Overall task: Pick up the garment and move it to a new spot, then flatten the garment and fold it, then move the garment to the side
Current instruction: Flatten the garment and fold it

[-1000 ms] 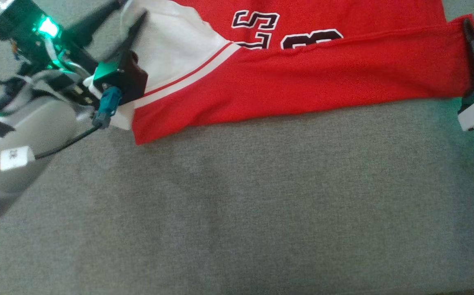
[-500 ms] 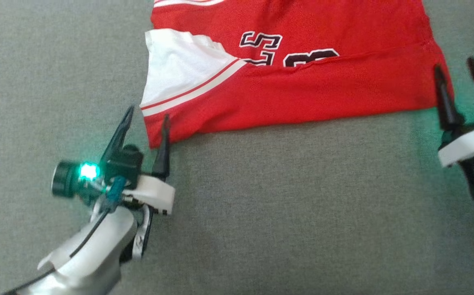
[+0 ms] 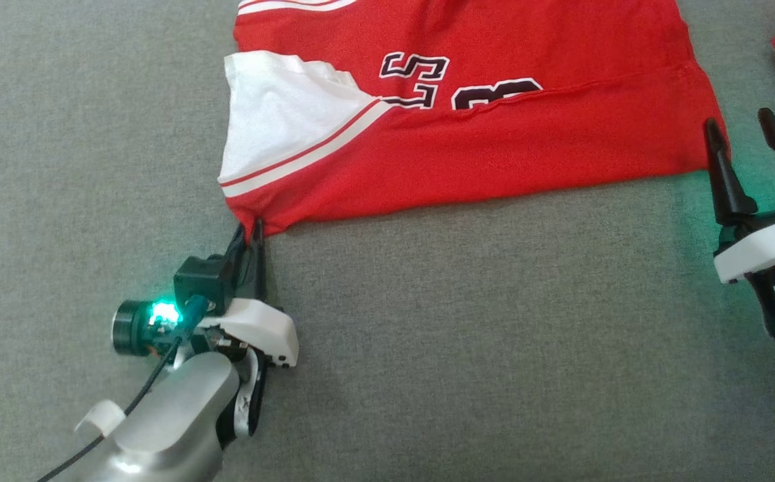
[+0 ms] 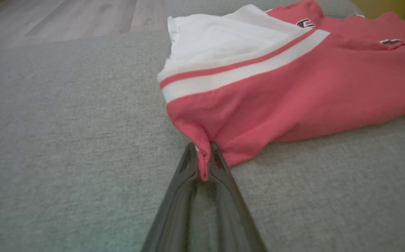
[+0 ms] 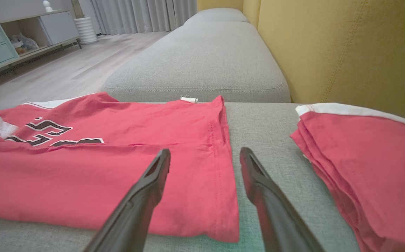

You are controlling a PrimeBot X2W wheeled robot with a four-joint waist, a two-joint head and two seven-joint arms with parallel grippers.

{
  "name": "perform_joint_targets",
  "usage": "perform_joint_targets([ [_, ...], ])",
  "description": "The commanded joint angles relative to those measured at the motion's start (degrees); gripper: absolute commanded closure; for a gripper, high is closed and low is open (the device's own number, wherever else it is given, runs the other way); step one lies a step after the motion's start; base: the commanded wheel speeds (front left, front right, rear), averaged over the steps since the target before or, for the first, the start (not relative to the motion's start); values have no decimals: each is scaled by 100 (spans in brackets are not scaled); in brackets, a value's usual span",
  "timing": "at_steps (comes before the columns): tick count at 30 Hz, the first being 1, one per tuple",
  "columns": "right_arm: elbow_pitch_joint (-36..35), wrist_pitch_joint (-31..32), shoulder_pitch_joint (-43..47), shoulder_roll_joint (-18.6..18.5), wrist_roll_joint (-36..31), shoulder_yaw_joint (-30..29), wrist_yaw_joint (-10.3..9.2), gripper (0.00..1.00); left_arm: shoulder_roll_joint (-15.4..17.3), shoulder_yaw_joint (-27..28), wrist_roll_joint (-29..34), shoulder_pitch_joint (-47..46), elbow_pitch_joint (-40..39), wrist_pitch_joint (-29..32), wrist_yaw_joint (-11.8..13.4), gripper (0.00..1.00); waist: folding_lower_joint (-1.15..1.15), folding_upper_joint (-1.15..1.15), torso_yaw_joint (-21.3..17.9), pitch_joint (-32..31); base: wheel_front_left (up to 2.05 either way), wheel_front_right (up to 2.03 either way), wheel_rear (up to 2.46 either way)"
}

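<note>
Pinching garment corner, left tool low, outstretched

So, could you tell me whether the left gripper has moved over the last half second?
Yes. Against the garment, the left gripper has drawn back slightly towards the robot and closed on its near left corner.

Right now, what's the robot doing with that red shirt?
The robot is working on a red shirt that lies partly folded on a grey sofa cushion. Its left gripper pinches the shirt's near left corner. Its right gripper is open by the shirt's near right corner, not gripping it. Another folded red garment lies off to the right.
</note>
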Motion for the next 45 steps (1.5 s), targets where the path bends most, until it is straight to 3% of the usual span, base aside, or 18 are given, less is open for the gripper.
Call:
perform_joint_targets([
  [1, -125, -22, 67, -137, -4, -11, 39, 0, 92, 142, -74, -81, 33, 68, -38, 100, 0, 0, 7, 2, 0, 0, 0],
  [9, 532, -22, 10, -92, 180, -29, 39, 0, 287, 79, 78, -118, -35, -81, -117, 100, 0, 0, 115, -50, 0, 0, 0],
  [16, 1519, 118, -377, 48, 447, 417, 39, 1, 568, -69, 301, -230, -349, 60, -61, 100, 0, 0, 220, -26, 0, 0, 0],
  [17, 1593, 206, -425, 67, 553, 504, 39, 28, 594, -80, 320, -238, -393, 79, -43, 100, 0, 0, 231, -26, 0, 0, 0],
  [19, 1658, 389, -489, 57, 783, 696, 39, 100, 628, -95, 347, -245, -479, 100, -8, 100, 0, 0, 252, -37, 0, 0, 0],
  [31, 1412, 545, -140, -613, 1795, 1435, 39, 100, 902, -234, 345, 217, -890, 109, 99, 100, 0, 0, 282, -570, 0, 0, 0],
  [39, 955, 295, 709, -1137, 2238, 1732, 39, 100, 1021, -347, 191, 1114, -1491, 19, 435, 100, 0, 0, 264, -970, 0, 0, 0],
  [45, 777, 121, 1368, -1257, 2310, 1712, 39, 100, 1069, -491, 68, 1751, -1832, -36, 577, 100, 0, 0, 278, -1135, 0, 0, 0],
])
